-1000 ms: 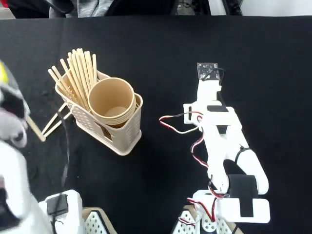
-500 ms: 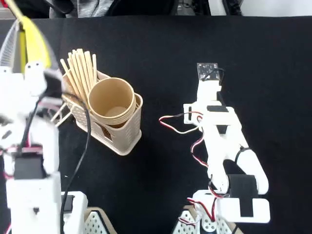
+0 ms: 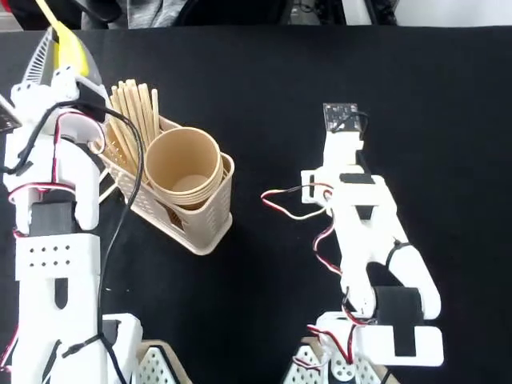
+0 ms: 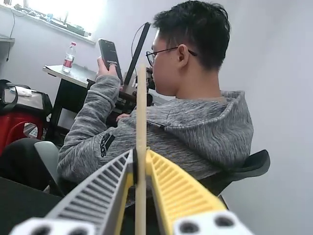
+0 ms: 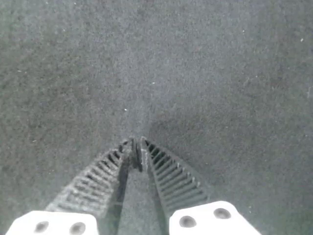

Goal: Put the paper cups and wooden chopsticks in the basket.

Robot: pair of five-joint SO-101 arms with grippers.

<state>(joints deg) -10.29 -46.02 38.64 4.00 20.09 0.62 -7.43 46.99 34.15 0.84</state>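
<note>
Left wrist view shows one chopstick (image 4: 141, 112) pinched between the left gripper's (image 4: 139, 164) jaws, its long axis in line with them and its free end pointing out toward the room beyond the table's far left. The cups (image 3: 182, 164) and a bundle of chopsticks (image 3: 132, 120) already stand in the basket (image 3: 204, 228), so the job looks nearly finished, with this stick and a couple on the table left to drop in. The right gripper (image 5: 135, 147) is clenched on nothing over the table (image 3: 264, 72).

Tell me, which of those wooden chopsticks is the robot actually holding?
The single chopstick pinched in the left gripper, apart from the rest; most of the other chopsticks stand bundled in the basket, and a couple lie on the table to its left.
</note>
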